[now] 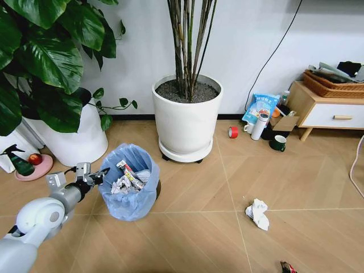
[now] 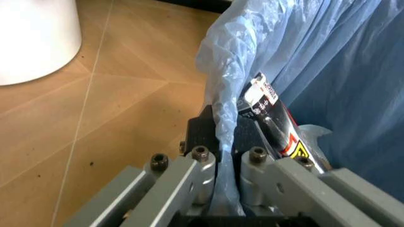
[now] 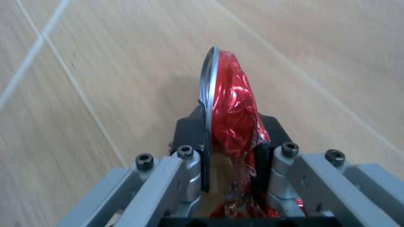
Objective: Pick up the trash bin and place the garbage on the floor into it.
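The trash bin (image 1: 132,196), lined with a crinkly light blue bag, stands on the herringbone wooden floor (image 1: 199,227). My left gripper (image 1: 101,174) is at its left rim. In the left wrist view, that gripper (image 2: 226,135) is shut on the bag's rim (image 2: 221,94). White paper wads (image 1: 121,185) and a tube-like wrapper (image 1: 129,173) (image 2: 275,124) lie inside the bin. A crumpled white paper wad (image 1: 257,214) lies on the floor to the right. My right gripper (image 3: 230,131) is shut on a crushed red can held above the floor.
A large white plant pot (image 1: 186,122) on a wheeled base stands just behind the bin, and another white pot (image 1: 77,139) stands at the left. By the far wall are a red tape roll (image 1: 233,132), mugs (image 1: 278,143), a blue-white packet (image 1: 260,107) and a low cabinet (image 1: 330,112).
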### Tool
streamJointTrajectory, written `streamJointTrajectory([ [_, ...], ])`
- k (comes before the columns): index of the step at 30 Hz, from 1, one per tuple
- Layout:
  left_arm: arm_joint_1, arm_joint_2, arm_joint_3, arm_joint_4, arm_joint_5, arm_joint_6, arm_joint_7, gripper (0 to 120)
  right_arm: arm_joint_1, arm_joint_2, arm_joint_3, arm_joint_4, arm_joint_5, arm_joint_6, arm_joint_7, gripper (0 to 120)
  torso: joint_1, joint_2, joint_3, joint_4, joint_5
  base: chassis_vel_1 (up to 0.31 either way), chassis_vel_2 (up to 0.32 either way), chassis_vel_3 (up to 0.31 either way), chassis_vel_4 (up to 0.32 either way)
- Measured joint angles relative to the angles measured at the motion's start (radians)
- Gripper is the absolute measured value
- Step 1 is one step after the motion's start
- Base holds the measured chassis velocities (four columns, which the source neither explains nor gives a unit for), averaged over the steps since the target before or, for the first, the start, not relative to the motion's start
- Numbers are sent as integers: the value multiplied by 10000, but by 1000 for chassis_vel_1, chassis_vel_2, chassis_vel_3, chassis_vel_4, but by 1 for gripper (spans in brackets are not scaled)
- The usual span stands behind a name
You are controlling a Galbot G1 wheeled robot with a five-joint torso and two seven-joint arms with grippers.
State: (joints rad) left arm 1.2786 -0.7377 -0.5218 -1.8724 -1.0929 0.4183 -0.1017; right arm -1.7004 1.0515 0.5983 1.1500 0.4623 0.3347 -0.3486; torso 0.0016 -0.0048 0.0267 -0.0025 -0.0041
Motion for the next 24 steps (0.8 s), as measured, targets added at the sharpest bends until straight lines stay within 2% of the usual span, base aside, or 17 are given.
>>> streamJointTrajectory([
  [7,-657,285,971,-3,-49,-205,-98,0,158,-135,324,1290,775,630,-987,15,0,0,0,-2,-5,0,0,0,0],
  [11,-1210,399,1563,120,-151,-331,-113,0,512,-495,79,2434,2285,1024,-1922,15,0,0,1,-1,-4,0,0,0,0],
  [14,-1791,414,2293,278,-229,-450,-50,0,1398,-1101,-619,3676,3706,1084,-2534,15,0,0,1,-1,-7,0,0,0,0],
  [15,-1791,414,2293,278,-229,-450,-50,0,1398,-1101,-619,3676,3706,1084,-2534,15,0,0,1,-1,-7,0,0,0,0],
  [18,-2356,400,3062,505,-271,-517,14,0,2787,-1661,-1781,4564,4720,1128,-2746,15,1,0,2,1,-6,0,0,0,0],
  [20,-2466,391,3211,546,-279,-530,28,0,3074,-1739,-2018,4649,4895,1176,-2789,15,1,0,2,3,-6,0,0,0,0],
  [21,-2762,354,3569,684,-299,-571,80,0,4152,-1961,-2962,4794,5443,1357,-2977,15,2,0,3,0,-8,0,0,0,0],
  [24,-3324,246,4127,995,-401,-638,149,0,6379,-2232,-4541,4861,6216,1396,-3276,15,2,-1,3,4,-13,0,0,0,0],
])
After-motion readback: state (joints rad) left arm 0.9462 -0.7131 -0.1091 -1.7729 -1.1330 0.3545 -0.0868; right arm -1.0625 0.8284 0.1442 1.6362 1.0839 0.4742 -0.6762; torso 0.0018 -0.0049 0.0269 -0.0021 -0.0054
